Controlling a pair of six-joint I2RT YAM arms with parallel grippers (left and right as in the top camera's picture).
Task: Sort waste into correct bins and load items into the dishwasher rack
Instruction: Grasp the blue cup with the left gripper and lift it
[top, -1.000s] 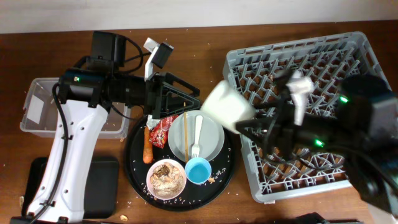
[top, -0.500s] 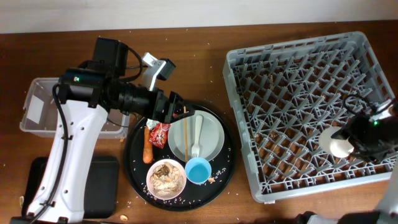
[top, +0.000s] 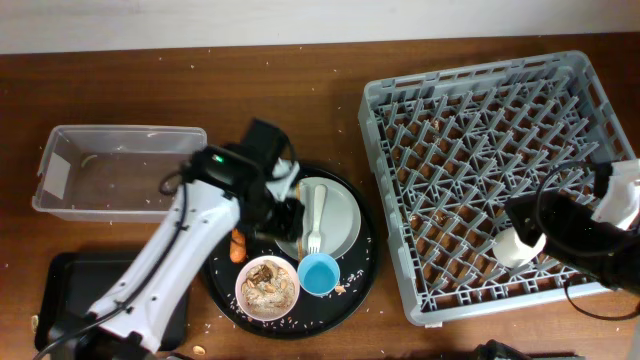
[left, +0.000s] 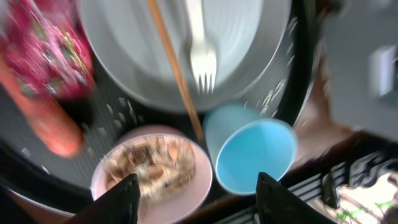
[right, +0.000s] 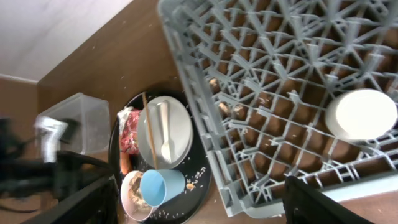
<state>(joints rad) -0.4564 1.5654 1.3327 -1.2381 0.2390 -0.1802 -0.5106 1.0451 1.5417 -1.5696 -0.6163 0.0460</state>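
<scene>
Cream cup (right: 364, 114) unblocked in right-wrist view

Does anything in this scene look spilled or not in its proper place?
Yes. Brownish bits lie on the floor of the dishwasher rack, among its pegs, where food does not belong. White crumbs are also scattered over the round black tray.

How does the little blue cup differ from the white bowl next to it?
The blue cup is empty; the white bowl holds brownish food scraps. The cup is blue and narrower, the bowl pale and wider. Both stand upright, side by side on the round black tray.
</scene>
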